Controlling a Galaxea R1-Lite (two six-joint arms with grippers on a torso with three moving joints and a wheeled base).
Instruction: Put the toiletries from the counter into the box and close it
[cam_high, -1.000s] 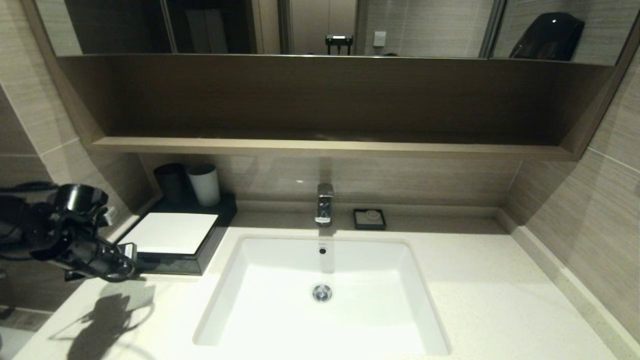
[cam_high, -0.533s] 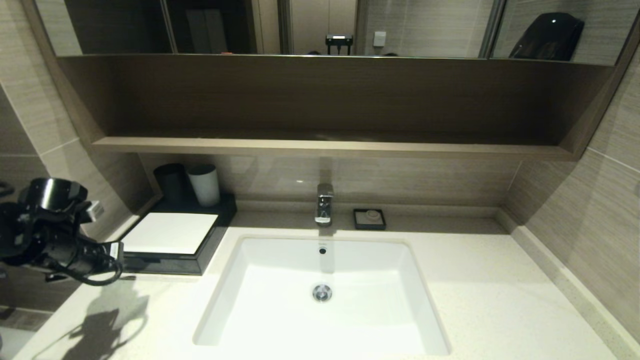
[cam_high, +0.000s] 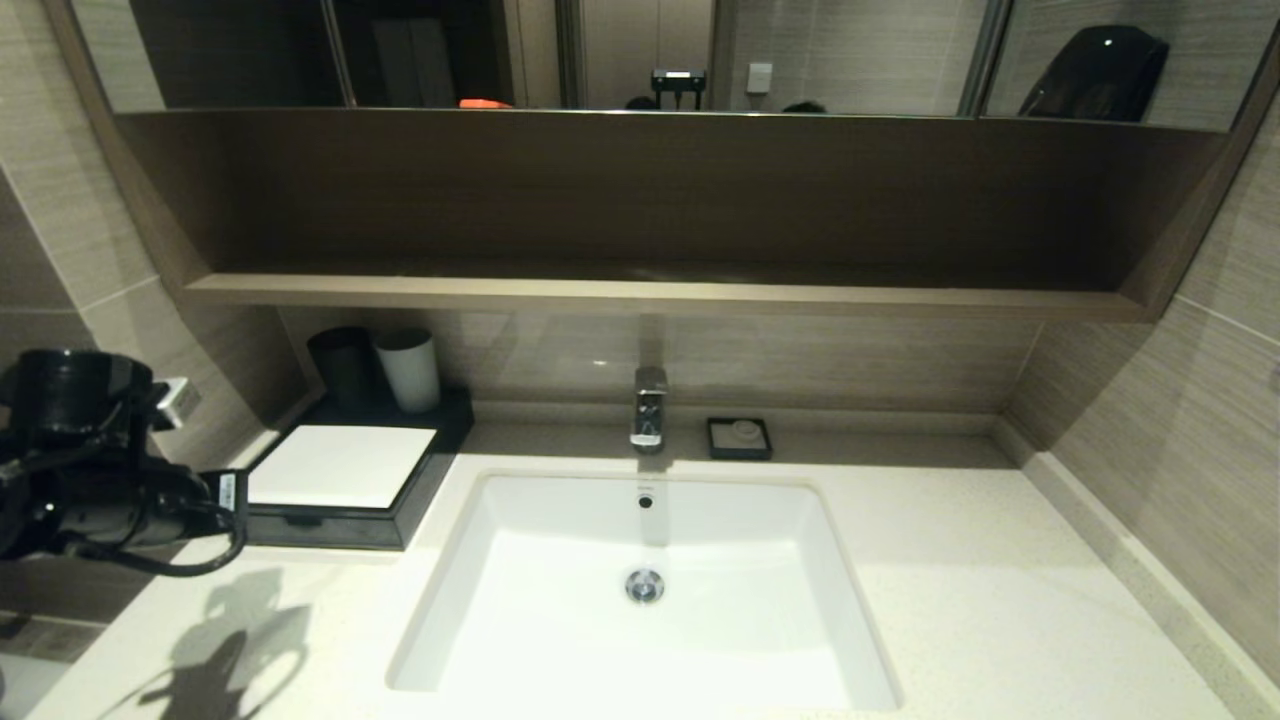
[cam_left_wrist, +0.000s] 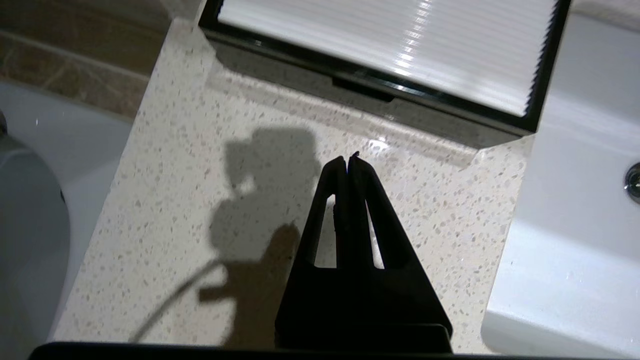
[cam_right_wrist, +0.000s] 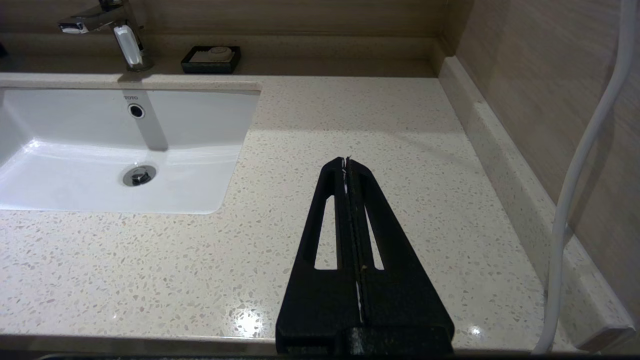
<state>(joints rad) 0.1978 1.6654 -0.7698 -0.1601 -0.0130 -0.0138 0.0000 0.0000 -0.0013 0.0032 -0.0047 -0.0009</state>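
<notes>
Box (cam_high: 340, 465) shut at back-left of tabletop (cam_high: 1000, 600), drawer flush, no toiletries visible except the soap by the faucet; closing step looks done. Left hand (cam_left_wrist: 348, 162) clenched empty, hovering just before box front. Right hand (cam_right_wrist: 346, 162) clenched, parked. Next: simply park

We read one word only: "TOTO", perhaps cut short, in small dark letters on the sink (cam_right_wrist: 165, 125) wall just above its overflow hole (cam_right_wrist: 136, 110), well beyond the right gripper's fingertips.
</notes>
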